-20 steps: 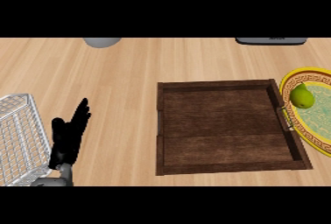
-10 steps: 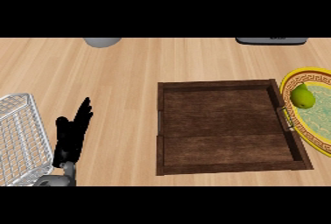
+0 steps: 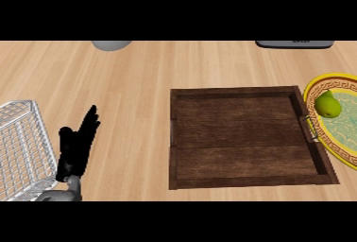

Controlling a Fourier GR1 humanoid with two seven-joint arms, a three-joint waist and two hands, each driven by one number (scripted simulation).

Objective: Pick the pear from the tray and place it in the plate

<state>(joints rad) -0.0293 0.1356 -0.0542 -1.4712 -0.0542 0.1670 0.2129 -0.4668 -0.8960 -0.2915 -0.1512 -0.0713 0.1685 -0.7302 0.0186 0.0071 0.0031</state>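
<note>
A green pear point(image 3: 328, 105) lies on the yellow-rimmed plate point(image 3: 339, 79) at the right edge of the head view. The dark wooden tray point(image 3: 244, 137) sits in the middle of the counter with nothing in it. My left hand point(image 3: 77, 147) rests at the lower left, fingers straight and pointing up, well apart from the tray and holding nothing. My right hand does not show.
A white wire basket point(image 3: 21, 151) stands at the left edge, just beside my left hand. A grey round object point(image 3: 111, 45) and a dark flat object point(image 3: 293, 44) sit at the far edge of the wooden counter.
The view has shifted slightly, so the basket shows more at the left. My left hand, the tray and the pear keep their places.
</note>
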